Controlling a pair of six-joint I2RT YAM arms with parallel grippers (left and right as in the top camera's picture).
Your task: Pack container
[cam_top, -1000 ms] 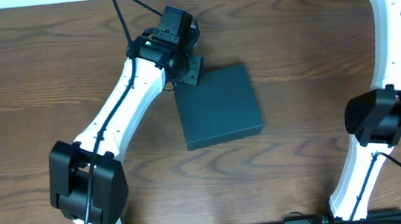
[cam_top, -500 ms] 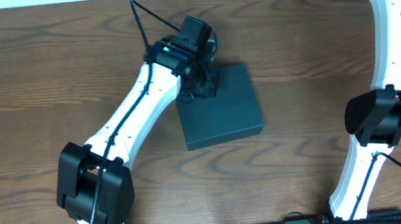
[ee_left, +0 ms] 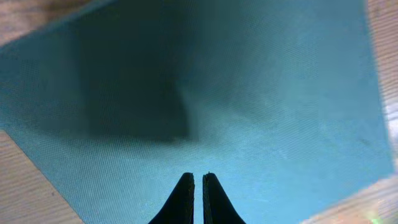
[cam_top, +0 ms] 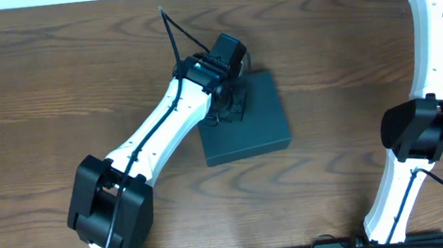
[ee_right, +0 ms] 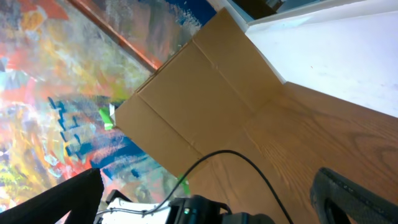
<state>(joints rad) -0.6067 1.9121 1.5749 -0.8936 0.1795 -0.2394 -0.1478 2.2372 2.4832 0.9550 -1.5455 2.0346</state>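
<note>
Whereas a second earlier my left gripper (cam_top: 232, 102) hung just off the far-left corner of the container (cam_top: 251, 129), it now stands over the lid, just inside that corner. The left arm (cam_top: 157, 143), rooted at the near edge of the worktop (cam_top: 20, 95), has swung rightward to carry it there. Neither the container nor the right arm (cam_top: 437, 52) has shifted in that time.

The container lies shut near the middle of the worktop, slightly toward the far edge and turned a little askew. In the left wrist view its dark teal lid (ee_left: 261, 93) fills the frame beneath the left gripper (ee_left: 198, 177), whose fingers are pressed together and hold nothing. I cannot tell whether the tips touch the lid.

The right arm rises along the right edge toward the far-right corner, well apart from the container. In its wrist view, the right gripper (ee_right: 208, 177) appears spread wide and empty, facing a brown carton (ee_right: 193, 106) beyond the worktop.

Count: one container, two arms, two grippers, one carton.
</note>
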